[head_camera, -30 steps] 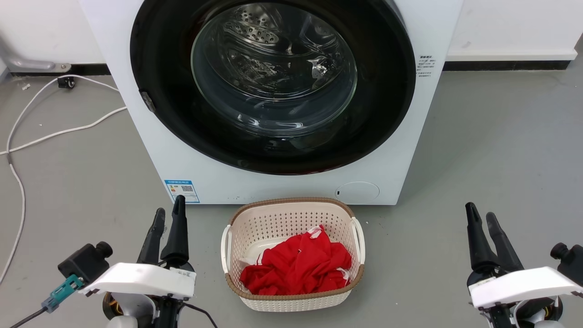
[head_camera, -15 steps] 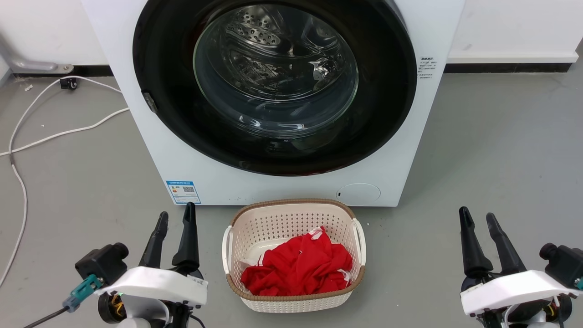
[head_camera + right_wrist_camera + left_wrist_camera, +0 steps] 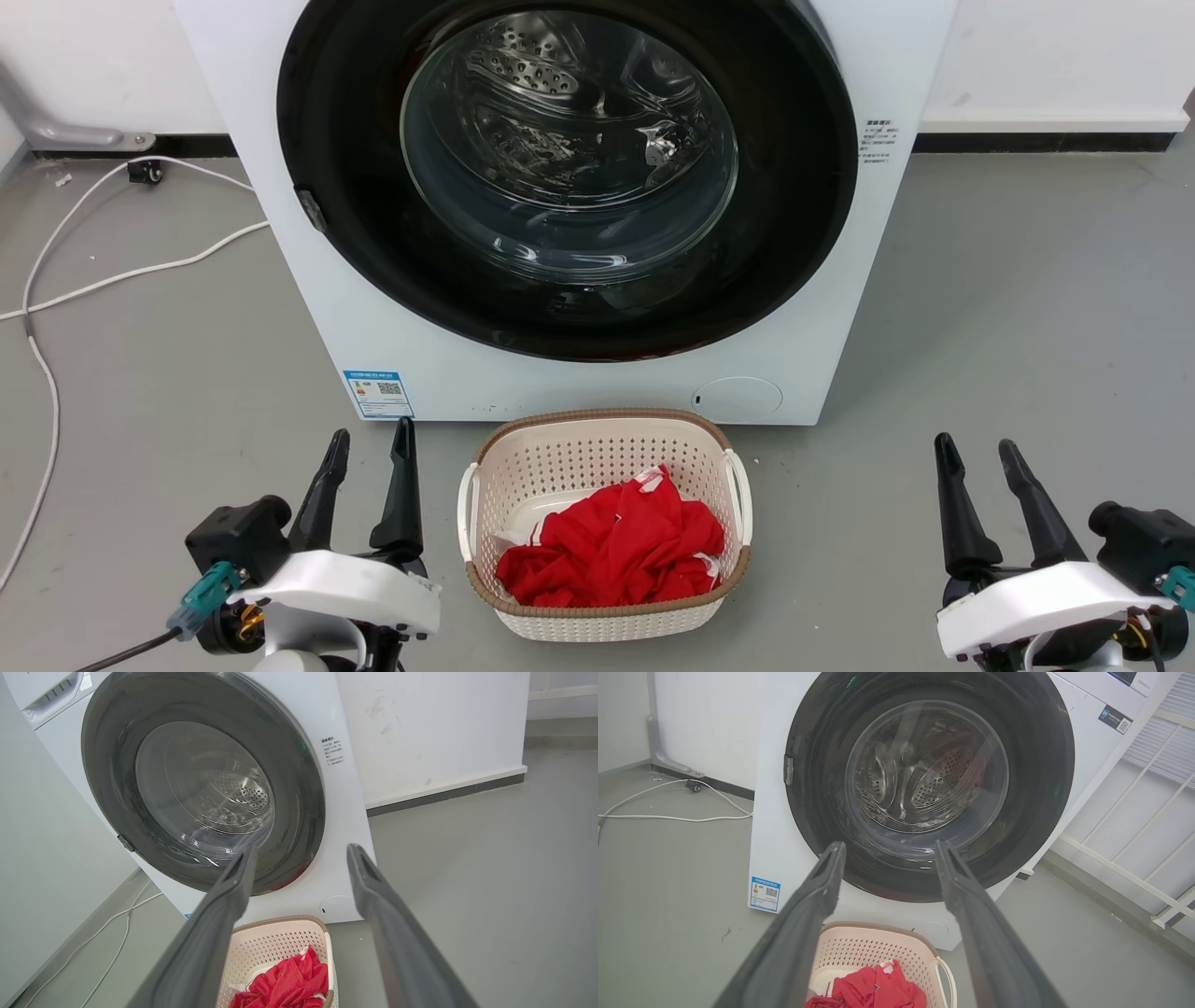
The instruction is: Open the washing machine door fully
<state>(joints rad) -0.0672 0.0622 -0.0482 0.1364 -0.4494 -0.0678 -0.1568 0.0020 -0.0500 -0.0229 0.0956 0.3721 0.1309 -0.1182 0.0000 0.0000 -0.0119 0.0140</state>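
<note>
L gripper (image 3: 372, 429) at lower left of frame, fingers apart, empty. Washing machine door (image 3: 794, 215) fills top centre and looks shut flat on the washing machine (image 3: 317, 317). Small grey tab (image 3: 311, 210) on its left rim lies up & slightly left of L gripper, so prob. the nearer arm. Basket (image 3: 597, 417) sits btwn. R gripper (image 3: 974, 442) at lower right, fingers apart, empty.

Left claw (image 3: 372, 429) and right claw (image 3: 974, 442): long dark tapered fingers (image 3: 400, 485), white wrist shells (image 3: 345, 588), black camera pods (image 3: 238, 537), teal plug (image 3: 207, 590)
</note>
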